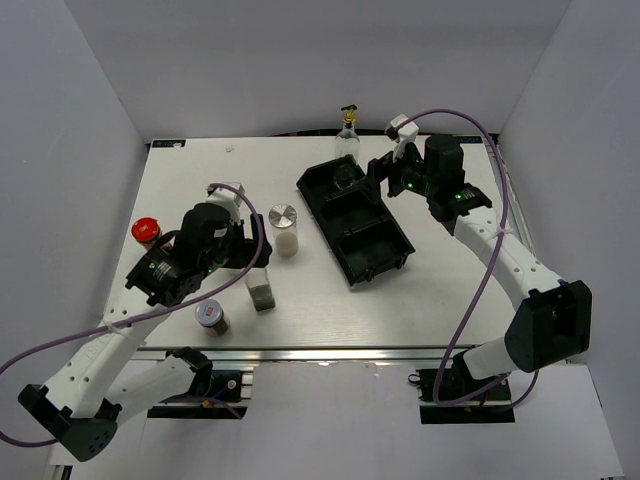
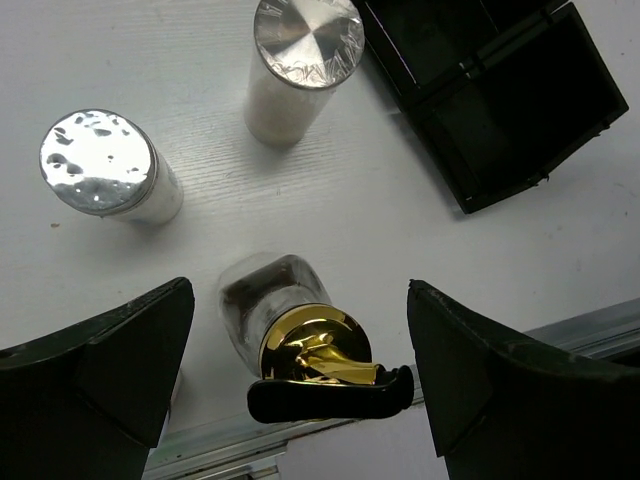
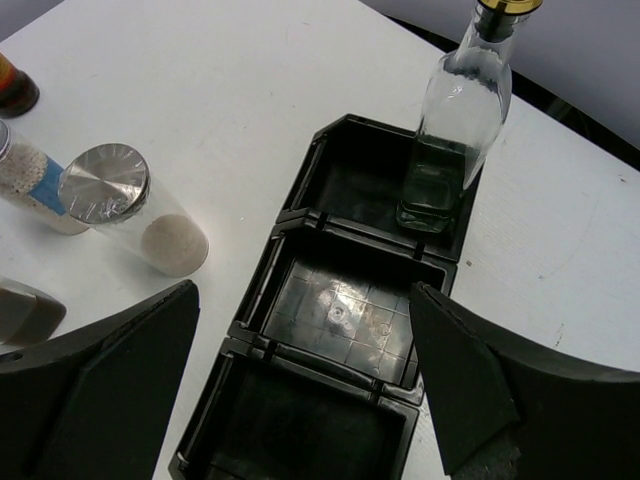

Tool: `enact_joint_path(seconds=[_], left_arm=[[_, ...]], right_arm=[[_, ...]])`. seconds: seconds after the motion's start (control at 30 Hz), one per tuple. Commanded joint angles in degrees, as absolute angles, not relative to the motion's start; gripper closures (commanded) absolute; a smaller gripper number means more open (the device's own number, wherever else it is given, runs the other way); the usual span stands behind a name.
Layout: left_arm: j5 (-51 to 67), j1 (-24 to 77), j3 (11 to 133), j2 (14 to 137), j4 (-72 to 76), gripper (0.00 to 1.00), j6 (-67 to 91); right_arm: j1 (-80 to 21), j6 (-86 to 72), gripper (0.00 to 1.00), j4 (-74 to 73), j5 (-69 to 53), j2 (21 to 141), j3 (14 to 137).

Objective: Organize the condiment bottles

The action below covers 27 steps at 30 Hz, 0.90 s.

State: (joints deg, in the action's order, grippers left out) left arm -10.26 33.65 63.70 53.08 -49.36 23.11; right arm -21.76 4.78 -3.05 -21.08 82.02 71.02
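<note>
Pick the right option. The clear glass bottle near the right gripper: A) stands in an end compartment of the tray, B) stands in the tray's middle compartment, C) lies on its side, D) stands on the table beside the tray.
A: the clear glass bottle stands upright with its base inside an end compartment of the black tray.

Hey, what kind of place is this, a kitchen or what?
Probably a robot lab test bench, not a kitchen: a white table boxed in by plain grey walls, a left arm and a right arm bolted at its near edge, and condiment bottles and a black tray set out like props.
</note>
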Motion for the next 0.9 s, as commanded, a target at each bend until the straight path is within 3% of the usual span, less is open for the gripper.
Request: enact_joint_path(seconds=[0.0, 0.67, 0.73, 0.77, 0.83, 0.87], left_arm=[[-11.08, 35.32, 62.85, 52.29, -49.13, 0.04, 22.59], [-25.31, 47.37, 60.91, 58.09, -47.11, 0.37, 25.84], [-27.15, 48.07, 61.43, 58.18, -47.11, 0.45, 26.02], [-28.12, 48.25, 61.52, 58.18, -47.11, 0.56, 26.28], [-29.7, 48.34, 61.52, 58.1, -47.2, 0.7, 26.45], [-30.05, 48.34, 61.35, 58.01, -46.76, 0.85, 26.54]], right_arm=[[-21.62, 5.36, 0.1, -1.32, -20.3, 80.6, 71.02], [-21.09, 6.77, 0.11, -1.32, -21.36, 77.87, 68.12], [-21.09, 6.77, 0.11, -1.14, -21.44, 77.78, 67.94], [-21.01, 6.77, 0.11, -1.14, -21.45, 77.87, 67.94], [-21.01, 6.68, 0.1, -1.23, -21.36, 77.78, 68.03], [-21.01, 6.59, 0.11, -1.23, -21.27, 77.78, 68.03]])
